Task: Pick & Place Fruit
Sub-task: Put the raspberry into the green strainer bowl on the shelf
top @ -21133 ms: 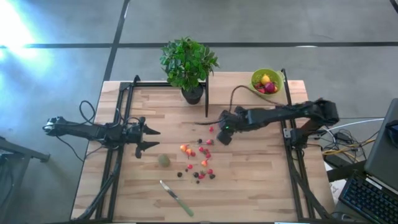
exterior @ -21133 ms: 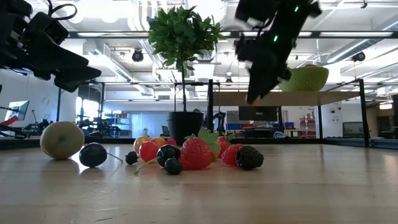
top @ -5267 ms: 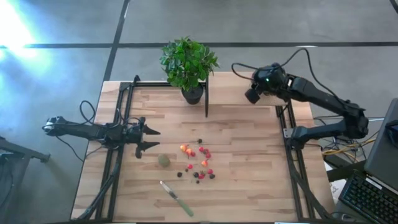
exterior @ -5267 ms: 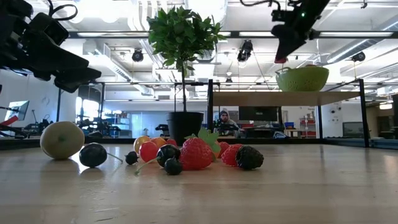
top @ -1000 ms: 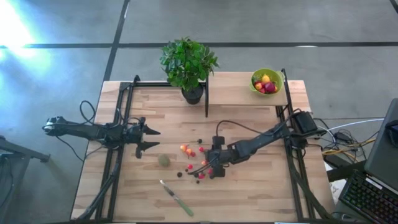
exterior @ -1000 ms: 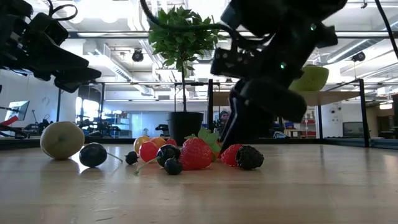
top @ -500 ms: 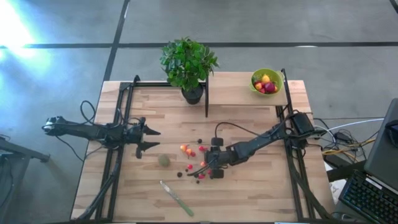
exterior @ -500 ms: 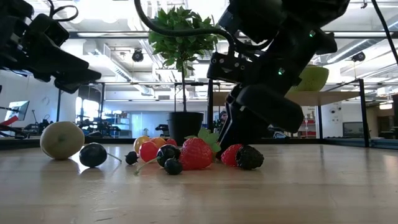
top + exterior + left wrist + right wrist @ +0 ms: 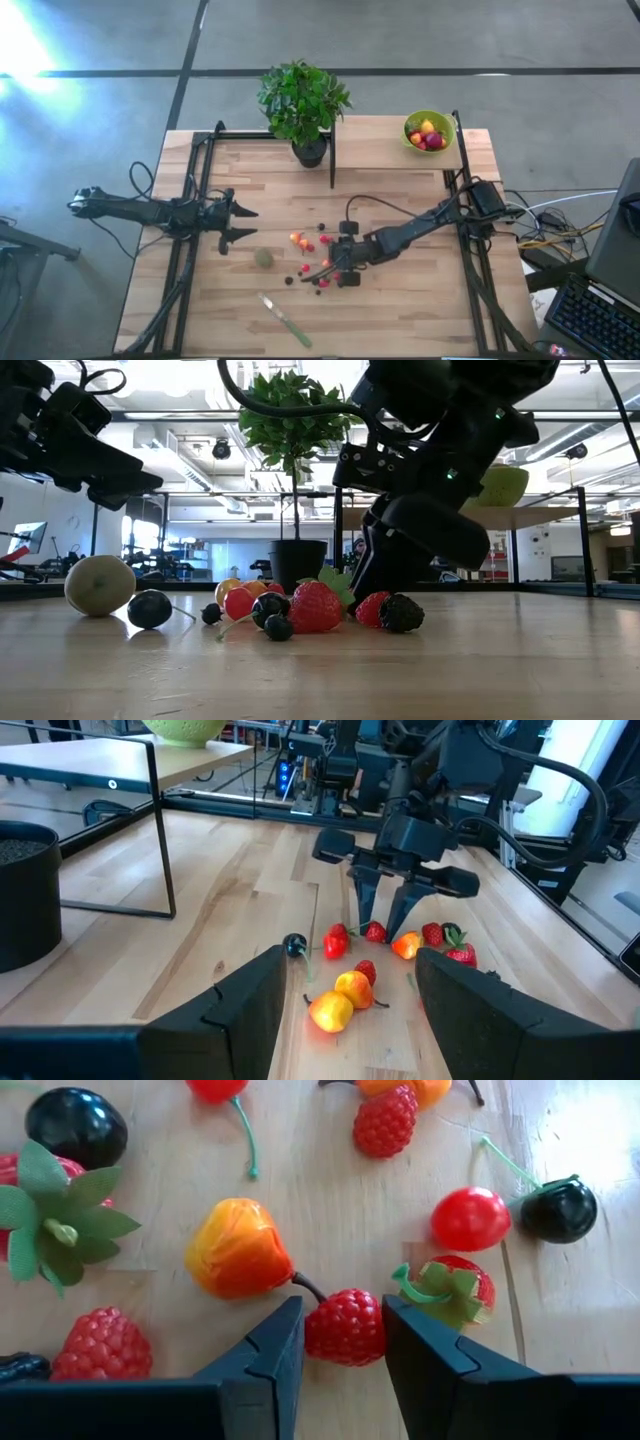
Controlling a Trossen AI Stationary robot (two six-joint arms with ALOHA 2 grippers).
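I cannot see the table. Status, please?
Right gripper down in the fruit pile, fingers around a raspberry. Left gripper open, waiting at the table's left. Orange fruit touches the raspberry.

In the high view, the right gripper (image 9: 336,266) covers part of the fruit cluster (image 9: 318,262), and single berries are too small to identify. In the low view, the same arm hides the lime-green bowl (image 9: 503,484) in part. The left gripper (image 9: 130,480) is cut off at the left edge there.

Wood-plank table (image 9: 400,300) (slight sheen); bumpy raspberry (image 9: 345,1326), glossy cherry (image 9: 470,1218).
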